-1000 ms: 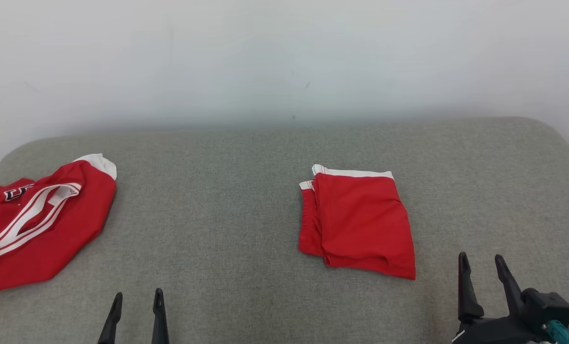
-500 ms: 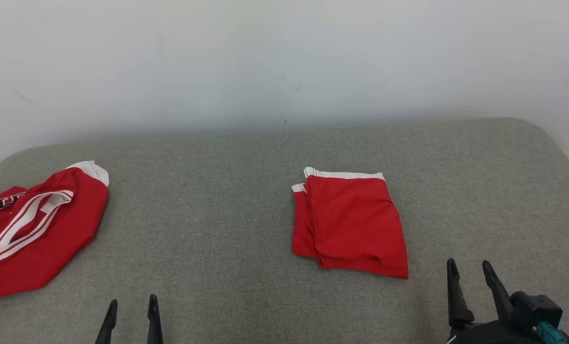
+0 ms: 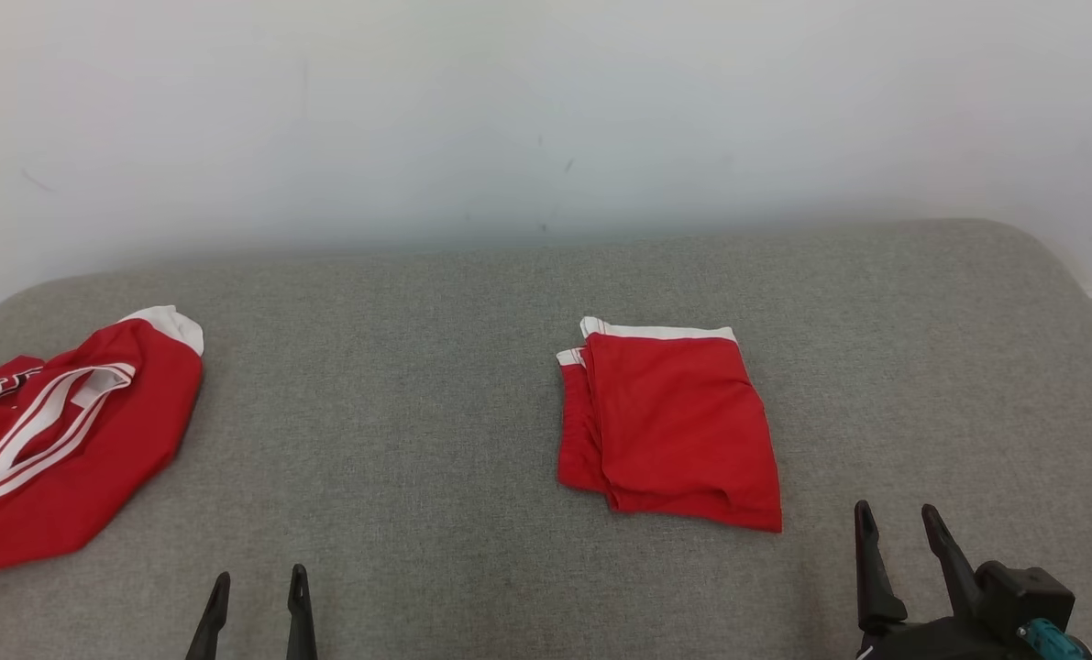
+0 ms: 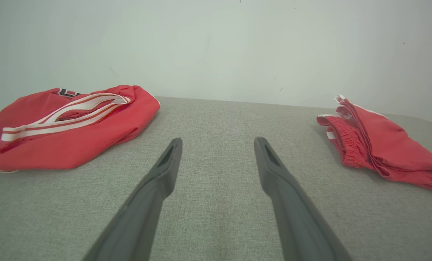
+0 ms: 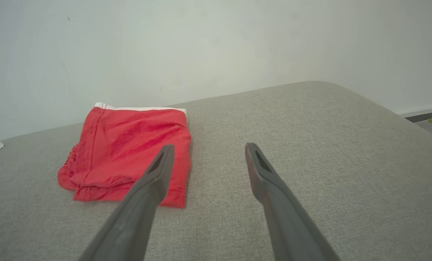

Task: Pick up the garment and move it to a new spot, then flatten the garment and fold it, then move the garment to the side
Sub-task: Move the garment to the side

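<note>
On the grey cushion: the folded red garment lay right of the middle, white band toward the wall, clear of both my grippers
Left gripper: fingers spread wide with nothing between them, low at the near edge, well apart from either cloth
Right gripper: fingers likewise spread and empty, near the folded garment's near right corner, not touching it
Step, as I judged it: the folding looked done, so the move to the side seemed what was left
Grip: I would have come in low at the near hem and taken every layer in one pinch, since a top-layer grab would likely peel the fold open
Second hold: the left side showed stacked, offset edges, so my left gripper would have done well to pinch there too
Carry: little lift, both holds level and moving together
Set-down: lower flat, open, then back straight out so no finger dragged an edge
Red jersey: it lay crumpled at the cushion's left end, and I would have steered away from it
Cut off: the jersey ran past the head view's left edge, and its dark lettering was only partly readable
Hidden: the layer count and the underside of the fold
</note>
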Controlling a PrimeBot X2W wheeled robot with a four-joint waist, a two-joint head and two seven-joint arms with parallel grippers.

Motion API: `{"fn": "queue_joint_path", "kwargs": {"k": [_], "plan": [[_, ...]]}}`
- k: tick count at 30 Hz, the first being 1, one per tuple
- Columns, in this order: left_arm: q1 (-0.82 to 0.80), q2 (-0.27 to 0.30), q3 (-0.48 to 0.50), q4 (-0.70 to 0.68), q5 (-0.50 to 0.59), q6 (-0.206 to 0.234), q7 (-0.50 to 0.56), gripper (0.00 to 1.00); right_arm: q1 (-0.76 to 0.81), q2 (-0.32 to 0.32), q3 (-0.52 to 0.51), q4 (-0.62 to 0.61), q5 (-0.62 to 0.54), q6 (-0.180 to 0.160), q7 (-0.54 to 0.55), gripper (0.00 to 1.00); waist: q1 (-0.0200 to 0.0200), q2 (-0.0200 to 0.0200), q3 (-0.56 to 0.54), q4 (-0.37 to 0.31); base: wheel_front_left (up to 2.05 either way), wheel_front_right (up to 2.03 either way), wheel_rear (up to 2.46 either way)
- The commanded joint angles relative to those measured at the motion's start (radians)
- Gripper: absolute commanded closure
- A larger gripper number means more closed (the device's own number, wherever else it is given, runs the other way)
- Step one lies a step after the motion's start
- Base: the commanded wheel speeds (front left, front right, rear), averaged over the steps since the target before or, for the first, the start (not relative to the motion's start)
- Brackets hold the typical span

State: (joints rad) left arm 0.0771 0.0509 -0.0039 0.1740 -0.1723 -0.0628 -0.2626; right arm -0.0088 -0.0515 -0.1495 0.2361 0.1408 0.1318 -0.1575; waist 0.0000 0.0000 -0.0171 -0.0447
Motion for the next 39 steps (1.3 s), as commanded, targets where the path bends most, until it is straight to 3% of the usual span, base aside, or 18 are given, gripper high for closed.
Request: {"fn": "queue_joint_path", "kwargs": {"k": [1, 8, 11, 18, 23, 26, 39], "plan": [[0.002, -0.001, -0.001, -0.001, 0.007, -0.004, -0.003, 0.00, 0.001, 0.002, 0.001, 0.001, 0.010, -0.002, 0.002, 0.00, 0.0000, 0.0000, 0.000, 0.000, 0.00, 0.00, 0.00], [-0.002, -0.001, -0.005, -0.006, 0.006, 0.000, -0.003, 0.00, -0.016, 0.002, 0.008, -0.005, 0.001, -0.002, 0.020, 0.00, 0.0000, 0.0000, 0.006, -0.004, 0.00, 0.00, 0.00], [-0.003, -0.001, -0.004, -0.008, 0.005, -0.002, -0.003, 0.00, -0.045, 0.002, 0.022, -0.011, -0.016, -0.002, 0.083, 0.00, 0.0000, 0.0000, 0.014, -0.008, 0.00, 0.00, 0.00], [-0.023, -0.001, -0.021, -0.013, 0.002, -0.006, -0.003, 0.00, -0.206, -0.078, 0.057, -0.025, 0.034, -0.002, 0.438, 0.00, 0.0000, 0.0000, 0.050, 0.002, 0.00, 0.00, 0.00], [-0.047, -0.001, -0.046, -0.021, -0.008, -0.006, -0.003, 0.00, -0.321, -0.137, 0.056, 0.007, 0.123, -0.002, 0.719, 0.00, 0.0000, 0.0000, 0.099, 0.037, 0.00, 0.00, 0.00], [-0.070, -0.001, -0.064, -0.027, -0.013, -0.011, -0.003, 0.00, -0.402, -0.172, 0.031, 0.049, 0.102, -0.002, 0.881, 0.00, 0.0000, 0.0000, 0.145, 0.074, 0.00, 0.00, 0.00], [-0.124, -0.001, -0.093, -0.039, -0.014, -0.015, -0.003, 0.00, -0.549, -0.142, -0.029, 0.178, 0.005, -0.002, 0.969, 0.00, 0.0000, 0.0000, 0.242, 0.164, 0.00, 0.00, 0.00]]}}
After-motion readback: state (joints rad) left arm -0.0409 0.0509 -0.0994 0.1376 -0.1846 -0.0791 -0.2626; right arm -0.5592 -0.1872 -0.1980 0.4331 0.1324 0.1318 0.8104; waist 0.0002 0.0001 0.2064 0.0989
